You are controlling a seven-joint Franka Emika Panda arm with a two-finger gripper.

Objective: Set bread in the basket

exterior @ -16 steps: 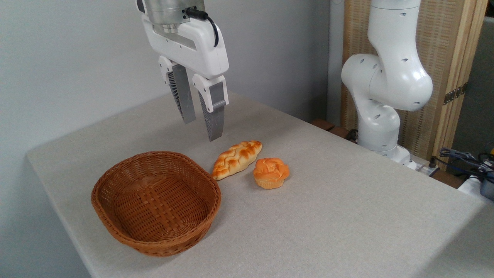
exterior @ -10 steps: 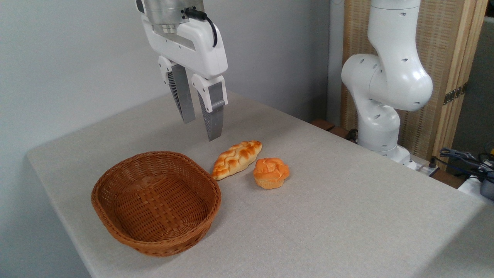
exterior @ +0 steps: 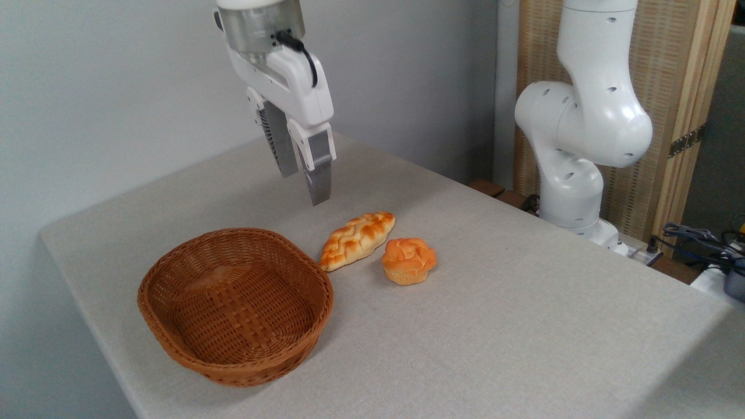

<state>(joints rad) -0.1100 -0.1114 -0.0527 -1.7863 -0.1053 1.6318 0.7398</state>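
The gripper [exterior: 302, 187] hung in the air above the table [exterior: 524, 302], empty, with its two grey fingers [exterior: 318, 180] pointing down. From that angle they overlapped, so I honestly couldn't tell how wide the gap between them was. It sat up and to the left of the bread [exterior: 357, 240], clear of it, so to me this looked like the approach step, nothing grabbed yet. The bread was lying flat on the cloth at a slant, its lower left tip just beside the rim of the basket [exterior: 174, 349], maybe touching it, hard to say. The basket itself had nothing in it. A little round bun [exterior: 408, 260] sat just to the right of the bread, close but apart, and that's the bit I'd have worried about: the next move called for coming down over the middle of the loaf with the fingers straddling its narrow width, without nudging the bun or the basket wall. After that it'd be a short lift and hop left. As for brands or writing, I couldn't read any anywhere, not on the arm [exterior: 582, 128] or the screen [exterior: 687, 87] behind it.
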